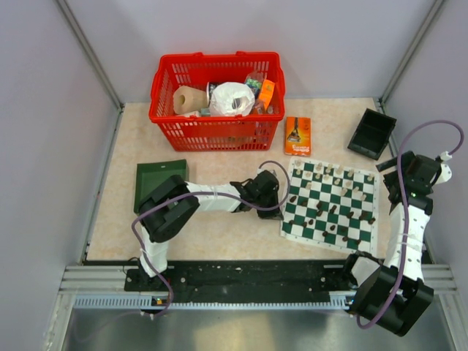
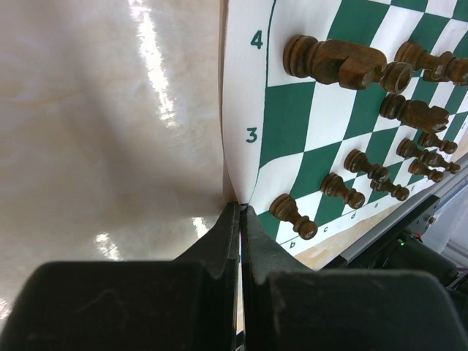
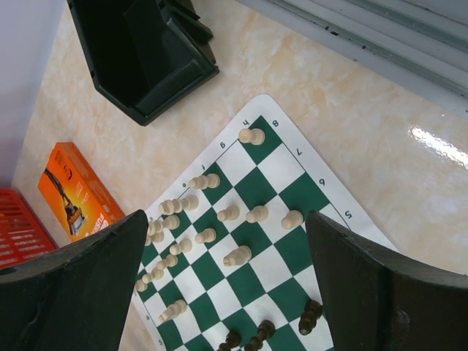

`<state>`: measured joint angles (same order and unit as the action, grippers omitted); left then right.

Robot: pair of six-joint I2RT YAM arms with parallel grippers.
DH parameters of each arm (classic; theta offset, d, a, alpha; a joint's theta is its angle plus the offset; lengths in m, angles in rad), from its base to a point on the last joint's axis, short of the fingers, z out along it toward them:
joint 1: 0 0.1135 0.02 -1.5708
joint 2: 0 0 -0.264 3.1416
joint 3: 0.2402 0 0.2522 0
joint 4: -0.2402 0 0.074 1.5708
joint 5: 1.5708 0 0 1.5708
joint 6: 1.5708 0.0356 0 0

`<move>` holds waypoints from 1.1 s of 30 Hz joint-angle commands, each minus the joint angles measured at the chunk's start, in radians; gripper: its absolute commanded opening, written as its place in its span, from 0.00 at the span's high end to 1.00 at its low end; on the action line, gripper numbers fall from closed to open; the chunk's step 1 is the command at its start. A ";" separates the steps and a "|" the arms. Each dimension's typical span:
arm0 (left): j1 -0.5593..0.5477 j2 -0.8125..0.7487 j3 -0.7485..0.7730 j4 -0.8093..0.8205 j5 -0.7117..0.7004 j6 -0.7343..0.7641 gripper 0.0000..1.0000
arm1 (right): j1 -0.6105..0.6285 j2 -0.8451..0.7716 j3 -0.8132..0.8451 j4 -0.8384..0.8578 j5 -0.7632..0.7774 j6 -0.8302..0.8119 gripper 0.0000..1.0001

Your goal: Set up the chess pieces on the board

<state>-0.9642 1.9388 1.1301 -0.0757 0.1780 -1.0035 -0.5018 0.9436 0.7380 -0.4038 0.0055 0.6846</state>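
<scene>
Left gripper point(image 2: 239, 212) shut tight, tips touching the board point(image 2: 248, 88) at its white border; I can't tell if it pinches. Dark pieces point(image 2: 336, 62) stand at 2 o'clock, nearest this arm. Right gripper point(image 3: 227, 219) gapes empty.

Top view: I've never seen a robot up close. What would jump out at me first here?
Probably the bright red basket of odds and ends at the table's far edge. Then the green-and-white board on the right, with dark pieces and cream pieces strewn about, standing upright. The left arm's pincer is shut right at the board's left border.
</scene>
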 commanded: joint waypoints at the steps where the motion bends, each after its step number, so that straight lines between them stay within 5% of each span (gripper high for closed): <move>1: 0.022 -0.044 -0.047 -0.062 -0.040 0.031 0.99 | -0.001 0.001 0.006 0.033 -0.002 0.004 0.11; 33: 0.113 -0.182 -0.234 -0.084 -0.097 0.057 1.00 | 0.037 0.109 0.023 0.089 -0.234 -0.085 0.12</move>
<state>-0.8692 1.7821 0.9401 -0.0814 0.1600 -0.9810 -0.4847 1.0321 0.7372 -0.3500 -0.1822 0.6323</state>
